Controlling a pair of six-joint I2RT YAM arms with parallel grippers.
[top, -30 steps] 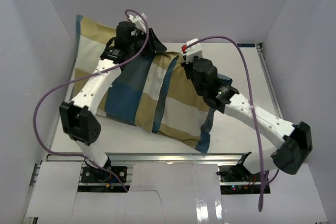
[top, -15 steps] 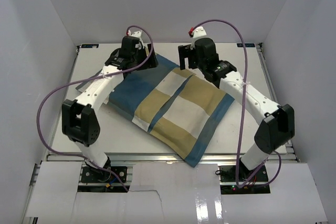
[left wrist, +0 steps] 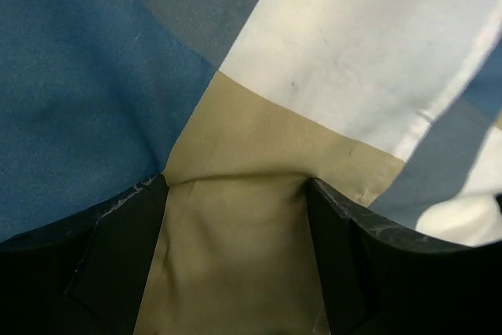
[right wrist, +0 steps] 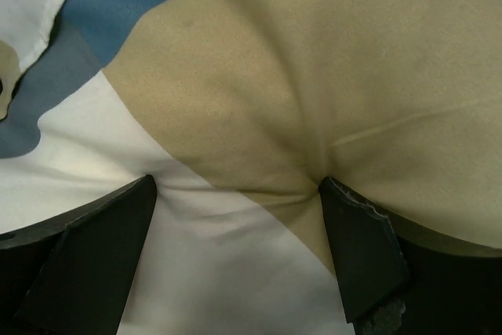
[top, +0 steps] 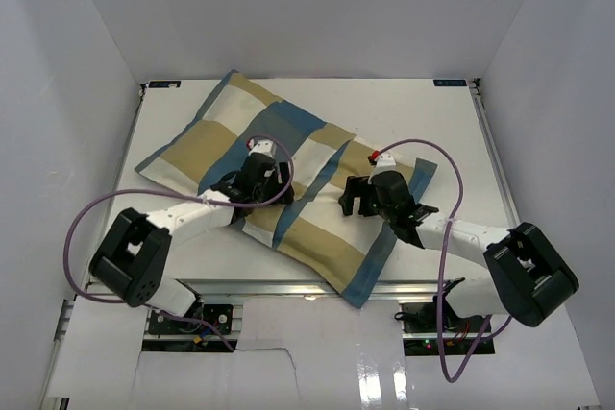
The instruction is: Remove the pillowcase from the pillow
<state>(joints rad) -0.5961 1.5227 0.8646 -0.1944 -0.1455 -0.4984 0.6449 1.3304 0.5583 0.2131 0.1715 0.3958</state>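
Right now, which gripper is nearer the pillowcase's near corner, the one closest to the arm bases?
Right. The right gripper presses into the pillowcase straight beyond that corner; the left gripper presses in farther away, off to the left side.

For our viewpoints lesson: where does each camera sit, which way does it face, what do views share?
Top external: above, behind the arms, looking down on them and the checked tan, blue and white cloth pillowcase.
Left wrist: on the left gripper, close against the pillowcase; two black fingers show.
Right wrist: likewise, right gripper.
All share the pillowcase.
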